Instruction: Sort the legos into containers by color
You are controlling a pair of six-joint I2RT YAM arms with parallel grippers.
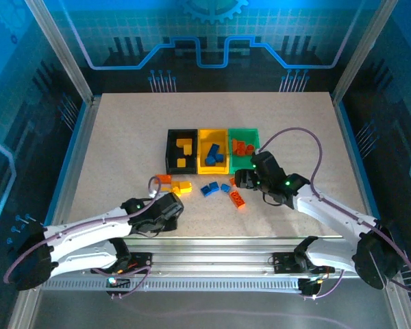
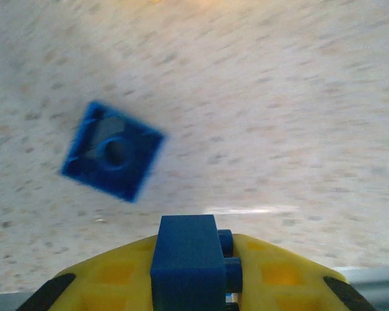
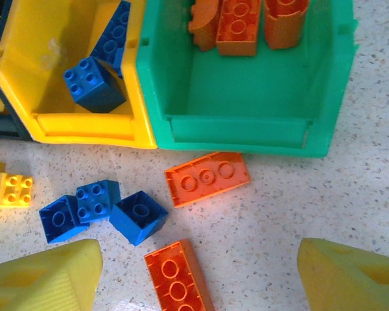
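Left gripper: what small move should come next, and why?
Probably lift and swing toward the yellow bin. The left gripper is shut on a blue brick, and that bin holds other blue bricks, so it looks like the blue one's destination.

Text, numbers, brands: we read none.
Back panel [image 1: 123,31]: at 12 o'clock we see a gear emblem [image 1: 214,7] and circuit-like lines in light blue, a sign without letters.
Legos [image 3: 207,178]: we find the stud tops too small or blurred to read any mark.
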